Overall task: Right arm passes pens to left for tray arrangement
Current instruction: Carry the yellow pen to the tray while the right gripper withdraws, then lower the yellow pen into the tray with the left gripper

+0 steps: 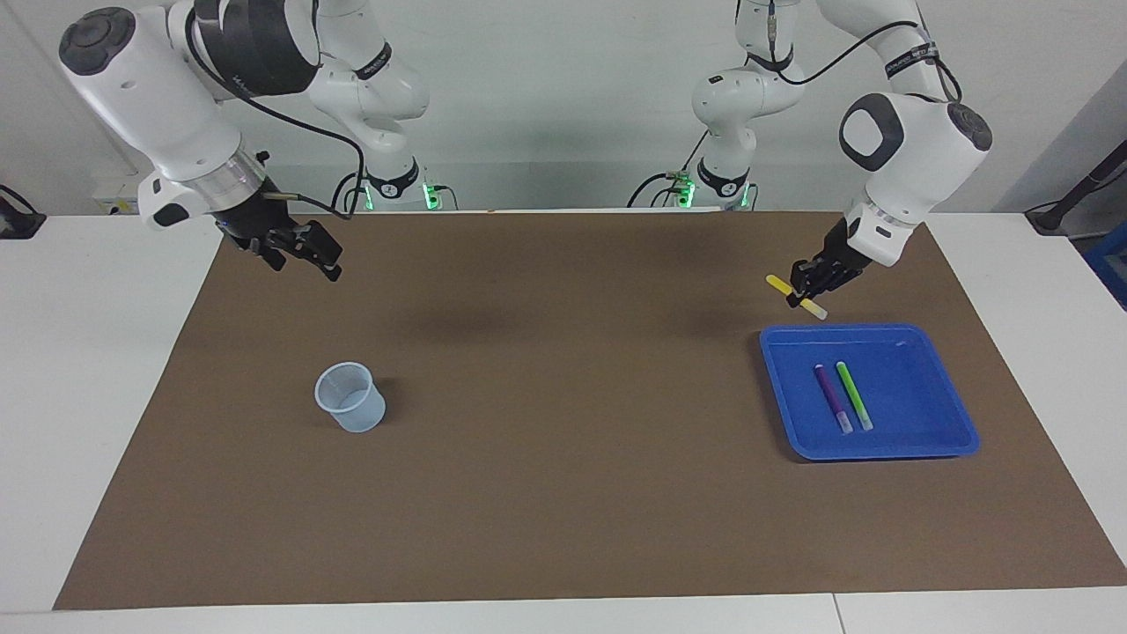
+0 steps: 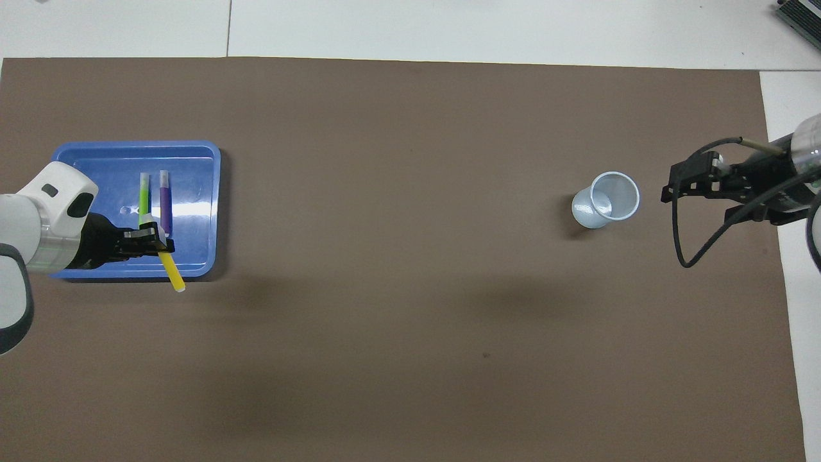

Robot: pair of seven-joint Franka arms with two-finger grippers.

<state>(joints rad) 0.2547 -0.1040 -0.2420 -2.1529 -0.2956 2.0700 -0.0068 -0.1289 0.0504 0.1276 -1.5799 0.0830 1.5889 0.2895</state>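
Note:
My left gripper [image 1: 803, 283] [image 2: 156, 246] is shut on the yellow pen [image 1: 816, 309] [image 2: 173, 276]. It hangs in the air over the edge of the blue tray [image 1: 916, 387] [image 2: 192, 186] nearest the robots, with the pen tilted and its pale end pointing down. Inside the tray the purple pen [image 1: 832, 398] [image 2: 165, 202] and the green pen [image 1: 853, 394] [image 2: 144, 196] lie side by side. My right gripper [image 1: 310, 255] [image 2: 670, 186] is open and holds nothing. It is raised over the mat's edge at the right arm's end of the table.
A small translucent bluish cup [image 1: 350, 398] [image 2: 606, 200] stands upright on the brown mat [image 1: 563, 458] toward the right arm's end. White tabletop borders the mat on all sides but the robots'.

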